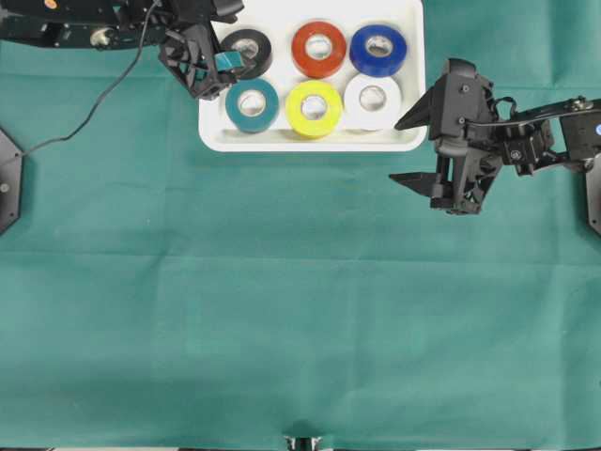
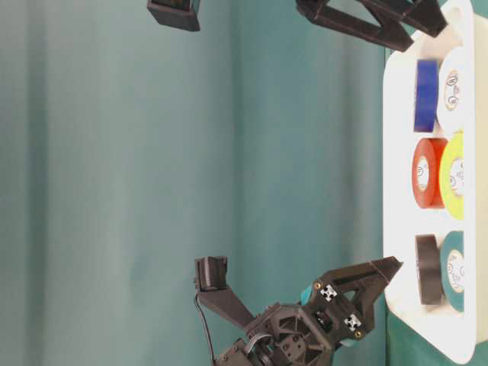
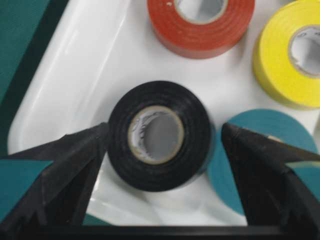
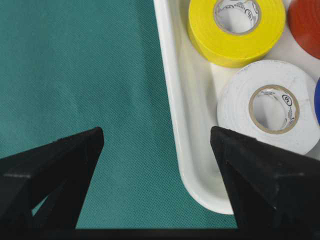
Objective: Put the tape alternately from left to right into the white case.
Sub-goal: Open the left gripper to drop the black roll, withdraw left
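White case [image 1: 214,132] long axis left-right; 6 tape rolls flat, cores up; both grippers wide, empty.

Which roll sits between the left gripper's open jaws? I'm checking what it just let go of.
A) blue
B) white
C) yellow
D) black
D: in the left wrist view the black roll lies flat in the white case between the spread jaws of the left gripper.
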You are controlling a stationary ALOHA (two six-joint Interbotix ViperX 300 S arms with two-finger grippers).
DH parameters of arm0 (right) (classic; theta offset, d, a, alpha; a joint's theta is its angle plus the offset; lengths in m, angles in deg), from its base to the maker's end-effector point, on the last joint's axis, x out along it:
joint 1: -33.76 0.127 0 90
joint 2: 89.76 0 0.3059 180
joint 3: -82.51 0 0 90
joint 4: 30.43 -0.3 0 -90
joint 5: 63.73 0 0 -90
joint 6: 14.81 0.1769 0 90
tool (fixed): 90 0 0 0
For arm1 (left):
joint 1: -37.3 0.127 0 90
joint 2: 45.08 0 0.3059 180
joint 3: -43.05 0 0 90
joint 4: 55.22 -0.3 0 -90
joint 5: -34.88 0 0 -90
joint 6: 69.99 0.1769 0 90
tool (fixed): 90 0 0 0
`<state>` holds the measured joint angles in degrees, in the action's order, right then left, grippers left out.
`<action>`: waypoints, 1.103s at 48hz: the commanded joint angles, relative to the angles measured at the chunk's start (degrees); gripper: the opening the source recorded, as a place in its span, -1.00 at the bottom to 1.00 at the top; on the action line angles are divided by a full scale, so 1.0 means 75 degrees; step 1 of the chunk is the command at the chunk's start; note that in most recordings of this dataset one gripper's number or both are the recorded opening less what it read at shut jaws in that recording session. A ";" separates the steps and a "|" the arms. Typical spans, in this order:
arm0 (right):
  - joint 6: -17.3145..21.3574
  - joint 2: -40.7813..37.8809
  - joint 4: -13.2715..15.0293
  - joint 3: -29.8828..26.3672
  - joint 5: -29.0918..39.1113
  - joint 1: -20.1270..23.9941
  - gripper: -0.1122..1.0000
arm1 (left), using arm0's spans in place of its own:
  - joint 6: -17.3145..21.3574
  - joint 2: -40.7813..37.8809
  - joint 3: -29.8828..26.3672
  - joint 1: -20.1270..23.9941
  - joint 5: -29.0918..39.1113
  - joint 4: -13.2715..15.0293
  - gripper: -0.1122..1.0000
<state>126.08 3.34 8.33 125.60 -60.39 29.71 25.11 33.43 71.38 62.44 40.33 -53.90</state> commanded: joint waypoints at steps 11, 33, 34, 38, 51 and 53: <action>0.0012 0.0082 0.0000 -0.0059 -0.0047 0.0035 0.40 | 0.0012 0.0480 0.0129 -0.0891 -0.0059 0.0000 0.87; 0.0012 0.0070 0.0000 -0.0059 -0.0059 0.0035 0.40 | -0.0012 0.0937 0.0445 -0.2508 -0.0070 0.0000 0.87; 0.0012 0.0082 0.0000 -0.0059 -0.0059 0.0035 0.40 | -0.0012 0.0937 0.0457 -0.2555 -0.0059 0.0000 0.87; 0.0012 0.0070 0.0000 -0.0059 -0.0059 0.0035 0.40 | -0.0023 0.0937 0.0492 -0.2719 -0.0070 0.0012 0.87; 0.0012 0.0082 0.0000 -0.0059 -0.0059 0.0035 0.41 | -0.0023 0.0937 0.0586 -0.2883 -0.0105 0.0012 0.87; 0.0012 0.0082 -0.0012 -0.0059 -0.0059 0.0023 0.40 | -0.0023 0.0937 0.0586 -0.2871 -0.0129 0.0012 0.87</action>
<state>126.08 3.34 8.42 125.60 -60.48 29.80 24.85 39.15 76.30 41.08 40.07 -53.90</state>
